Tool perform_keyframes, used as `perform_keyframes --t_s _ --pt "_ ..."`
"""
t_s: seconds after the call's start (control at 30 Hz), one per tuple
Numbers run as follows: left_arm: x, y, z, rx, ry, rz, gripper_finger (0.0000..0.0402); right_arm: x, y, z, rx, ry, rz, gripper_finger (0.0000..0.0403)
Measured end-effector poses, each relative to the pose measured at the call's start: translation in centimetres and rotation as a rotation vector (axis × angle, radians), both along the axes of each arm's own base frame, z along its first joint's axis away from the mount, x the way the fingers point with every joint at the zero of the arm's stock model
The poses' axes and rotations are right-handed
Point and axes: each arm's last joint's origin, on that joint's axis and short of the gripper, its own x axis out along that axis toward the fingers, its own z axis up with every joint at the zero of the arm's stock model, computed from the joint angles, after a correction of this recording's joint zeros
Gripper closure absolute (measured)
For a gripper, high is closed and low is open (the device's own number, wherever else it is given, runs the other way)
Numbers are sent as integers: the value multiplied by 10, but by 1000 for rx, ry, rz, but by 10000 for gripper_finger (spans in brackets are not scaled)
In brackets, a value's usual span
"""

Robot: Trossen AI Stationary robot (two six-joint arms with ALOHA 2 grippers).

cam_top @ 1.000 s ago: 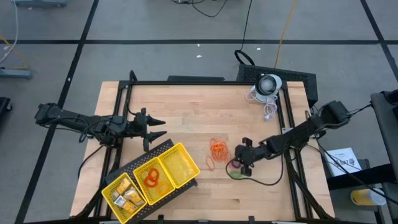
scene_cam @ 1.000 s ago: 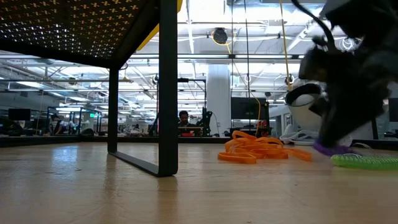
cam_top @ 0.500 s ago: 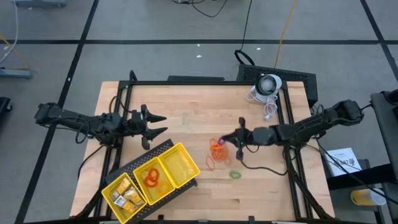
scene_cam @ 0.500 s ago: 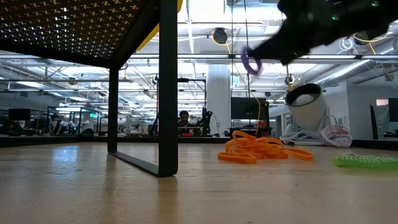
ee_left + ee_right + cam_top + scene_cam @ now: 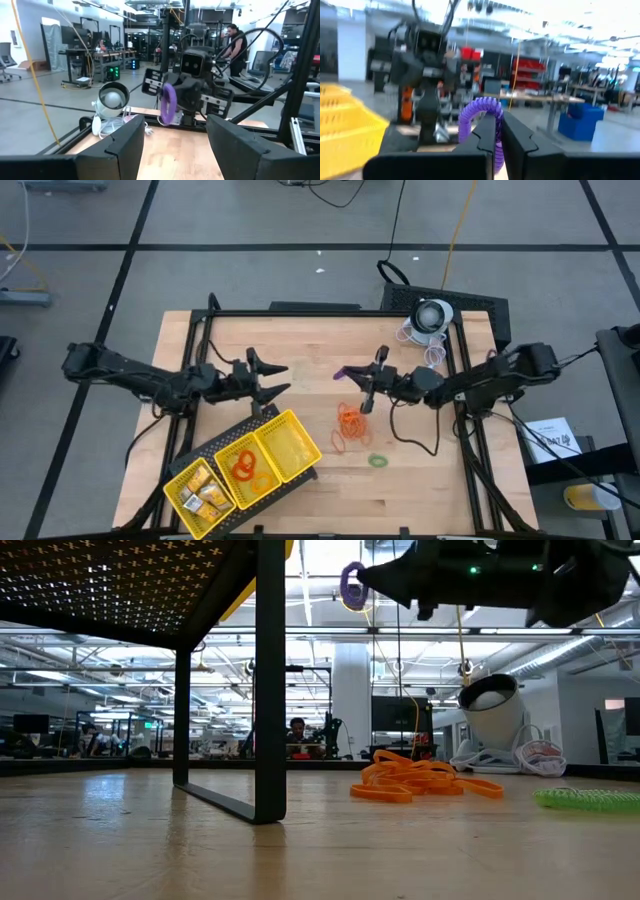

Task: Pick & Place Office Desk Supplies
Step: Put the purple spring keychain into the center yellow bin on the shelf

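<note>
My right gripper (image 5: 348,373) hangs above the table's middle, shut on a purple coiled ring (image 5: 479,113), which also shows high up in the low view (image 5: 352,585). Facing it from the left, my left gripper (image 5: 278,378) stands open with nothing between its fingers; in its wrist view the purple ring (image 5: 168,103) lies ahead. A pile of orange rubber bands (image 5: 350,420) and a green ring (image 5: 377,461) lie flat on the wood. The yellow tray (image 5: 296,423) holds gold blocks (image 5: 203,493) and orange loops (image 5: 246,467). My right gripper pinches the purple ring by one side of its loop (image 5: 492,131) between its two fingers. The fingers lie about level, pointing toward the table's left. The rest of the ring stands out past the fingertips, lifted clear of the table.
A white lamp-like device (image 5: 432,315) with its cable sits at the far right corner. A black frame (image 5: 268,690) runs along the table's sides. Bare wood lies between the tray and the orange bands.
My right gripper has risen from beside the green ring with the purple ring, gone toward the table's far left, and tipped from pointing down to about level. The green ring stays on the wood. My left gripper has moved toward the table's right, still open.
</note>
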Motion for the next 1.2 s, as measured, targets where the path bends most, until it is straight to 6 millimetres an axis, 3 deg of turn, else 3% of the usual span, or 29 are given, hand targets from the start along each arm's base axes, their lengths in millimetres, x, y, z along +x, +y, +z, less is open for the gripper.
perform_keyframes --t_s 0.2,0.47,0.63,0.9,1.0,1.2 --pt "23 9 2 8 21 32 179 22 -4 5 -27 -86 66 397" --pt "55 15 7 24 48 -58 179 54 -4 17 -78 -92 99 392" --pt "67 14 2 25 76 -67 179 59 -4 16 -82 -81 98 395" --pt "70 14 -2 48 93 -62 182 60 -4 14 -71 -63 104 393" --pt "70 14 -2 48 94 -62 210 61 -4 13 -67 -46 105 393" --pt "70 15 -2 45 95 -58 319 61 -3 11 -44 -38 118 393"
